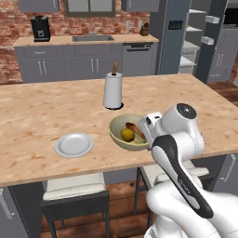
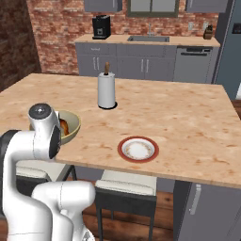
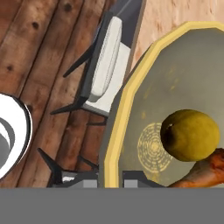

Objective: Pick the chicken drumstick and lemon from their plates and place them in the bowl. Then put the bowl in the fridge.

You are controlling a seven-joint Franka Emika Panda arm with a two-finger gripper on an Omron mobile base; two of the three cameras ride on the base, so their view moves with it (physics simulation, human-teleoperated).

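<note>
The olive-yellow bowl (image 1: 122, 138) (image 2: 71, 131) (image 3: 144, 96) sits at the front edge of the wooden island. Inside it lie the yellow lemon (image 1: 127, 135) (image 3: 190, 134) and the brown chicken drumstick (image 1: 133, 127) (image 2: 64, 126) (image 3: 203, 173). My gripper (image 1: 148, 135) (image 3: 109, 181) is shut on the bowl's near rim, with a fingertip on each side of the rim. The grey-white plate (image 1: 74, 144) lies left of the bowl, and the red-rimmed plate (image 2: 138, 149) lies to its right. At the far right the fridge (image 1: 174, 32) stands with its door (image 1: 211, 39) open and white shelves showing.
A white paper towel roll (image 1: 113, 90) (image 2: 106, 91) stands on the island behind the bowl. Stools (image 1: 74, 186) (image 2: 126, 186) (image 3: 105, 65) are tucked under the island's front edge. Along the brick back wall runs a counter with a sink and a coffee machine (image 1: 40, 28).
</note>
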